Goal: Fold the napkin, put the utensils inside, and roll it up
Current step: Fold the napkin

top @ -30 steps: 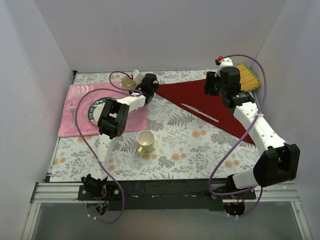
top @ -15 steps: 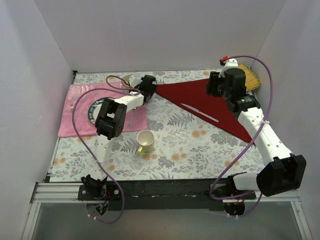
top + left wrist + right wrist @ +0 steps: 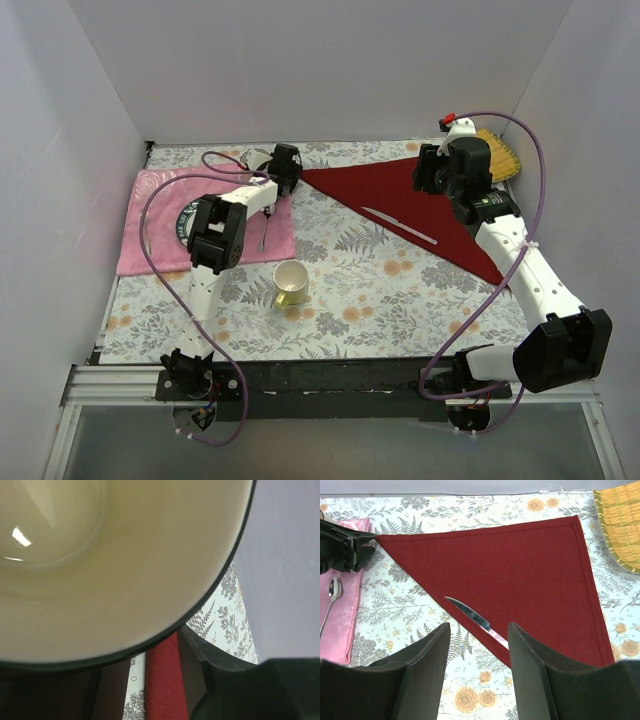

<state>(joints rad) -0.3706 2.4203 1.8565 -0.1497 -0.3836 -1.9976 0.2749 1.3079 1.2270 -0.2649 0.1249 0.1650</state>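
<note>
The maroon napkin point(image 3: 420, 205) lies flat on the table, folded into a triangle, with its left tip point(image 3: 382, 539) pointing at my left gripper point(image 3: 287, 168). That gripper stands open at the tip. A strip of the napkin point(image 3: 162, 685) shows between its fingers, with a gap of table on one side. A silver knife point(image 3: 400, 225) rests along the napkin's long lower edge. My right gripper point(image 3: 477, 650) hovers open above the knife point(image 3: 472, 616), holding nothing. A spoon point(image 3: 332, 591) lies on the pink cloth point(image 3: 160, 250).
A cream cup with a dark rim point(image 3: 125, 555) sits right in front of the left wrist camera. A pale mug point(image 3: 291, 283) stands mid-table. A plate point(image 3: 190, 222) rests on the pink cloth. A yellow woven basket point(image 3: 498, 155) lies at the back right, near the wall.
My left gripper, shut at the napkin's left tip a second ago, has opened and drawn back left. The tip now lies flat. The right arm shifted slightly, then held still.
</note>
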